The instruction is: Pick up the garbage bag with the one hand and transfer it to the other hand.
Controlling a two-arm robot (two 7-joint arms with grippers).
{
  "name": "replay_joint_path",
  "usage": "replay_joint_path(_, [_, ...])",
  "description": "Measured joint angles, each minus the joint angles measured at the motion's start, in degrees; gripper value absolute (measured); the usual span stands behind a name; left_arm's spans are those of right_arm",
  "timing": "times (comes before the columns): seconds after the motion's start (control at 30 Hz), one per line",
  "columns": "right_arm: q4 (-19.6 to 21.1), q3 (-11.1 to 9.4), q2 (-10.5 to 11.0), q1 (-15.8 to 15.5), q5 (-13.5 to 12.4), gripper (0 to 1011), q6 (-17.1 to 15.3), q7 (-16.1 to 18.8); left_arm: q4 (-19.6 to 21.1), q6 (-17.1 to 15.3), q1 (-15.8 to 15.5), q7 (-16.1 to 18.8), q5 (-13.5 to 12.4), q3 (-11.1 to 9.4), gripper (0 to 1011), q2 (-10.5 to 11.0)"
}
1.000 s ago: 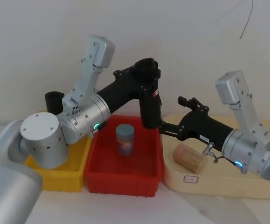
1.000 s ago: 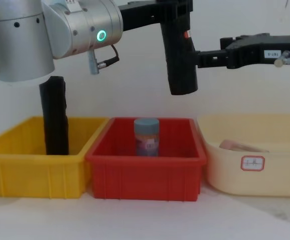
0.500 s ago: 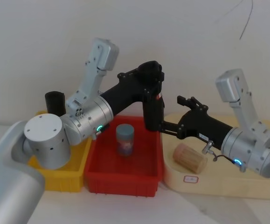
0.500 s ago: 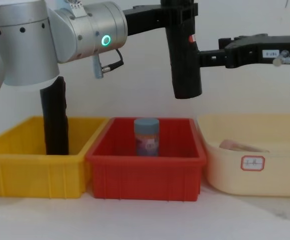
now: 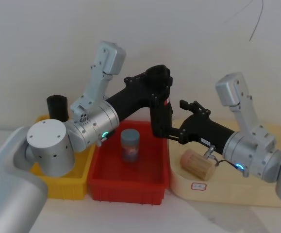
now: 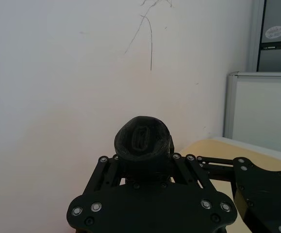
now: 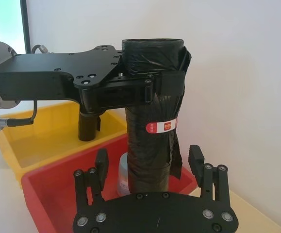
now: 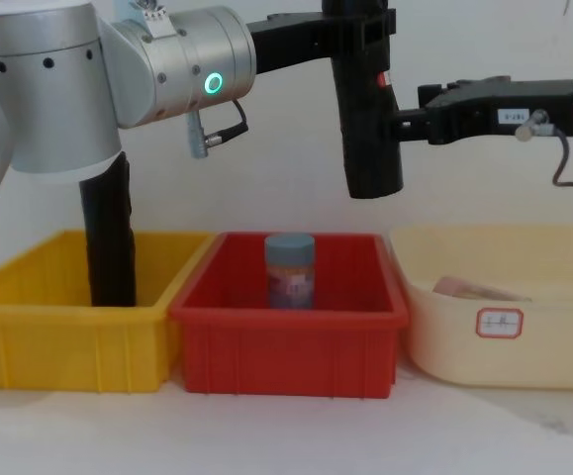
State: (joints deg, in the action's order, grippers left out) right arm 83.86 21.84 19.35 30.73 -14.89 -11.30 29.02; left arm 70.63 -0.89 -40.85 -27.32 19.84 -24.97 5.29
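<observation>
Right wrist view: my left hand [image 7: 152, 86] pinching bag [image 7: 152, 119] near top; my right hand [image 7: 149, 155] spread, straddling lower half; close squarely before left lets go.

No writing can be read with certainty. The garbage bag [image 7: 151, 151] carries a small red and white label [image 7: 161, 127] around its middle, but its characters are too small to tell. A white sticker [image 8: 512, 116] on the body of the right hand [image 8: 405, 124] has dark print, also not readable. The cream tray [image 8: 563, 351] has a white label [image 8: 501, 322] with a red border and faint marks. The jar [image 8: 290, 269] in the red bin [image 8: 286, 351] shows a coloured picture, no legible words.
</observation>
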Motion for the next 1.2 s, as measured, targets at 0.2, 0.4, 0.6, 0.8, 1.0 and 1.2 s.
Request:
replay_joint_path(0.2, [-1.06,0.63,-0.33,0.73,0.12,1001,0.07,-0.33,0.26,0.06,0.12,0.48,0.16,-0.24,382,0.17])
replay_joint_path(0.4, [-2.47,1.23,-0.79,1.61,0.22,1001,0.08,-0.72,0.64,0.07,0.32,0.98,0.27,-0.42,382,0.31])
replay_joint_path(0.6, [-3.96,1.94,-1.32,2.6,0.23,1001,-0.07,-0.88,1.12,0.07,0.61,1.63,0.46,-0.56,382,0.48])
replay_joint_path(0.8, [-5.41,2.58,-1.81,3.49,0.23,1001,-0.39,-1.04,1.69,0.07,0.92,2.23,0.68,-0.67,382,0.68])
replay_joint_path(1.0, [-7.08,3.21,-2.46,4.51,0.23,1001,-0.77,-1.41,2.15,0.03,1.2,2.74,0.95,-0.79,382,0.9])
replay_joint_path(1.2, [-8.79,3.93,-3.2,5.5,0.28,1001,-0.88,-1.94,2.46,-0.05,1.33,3.08,1.2,-0.94,382,1.09])
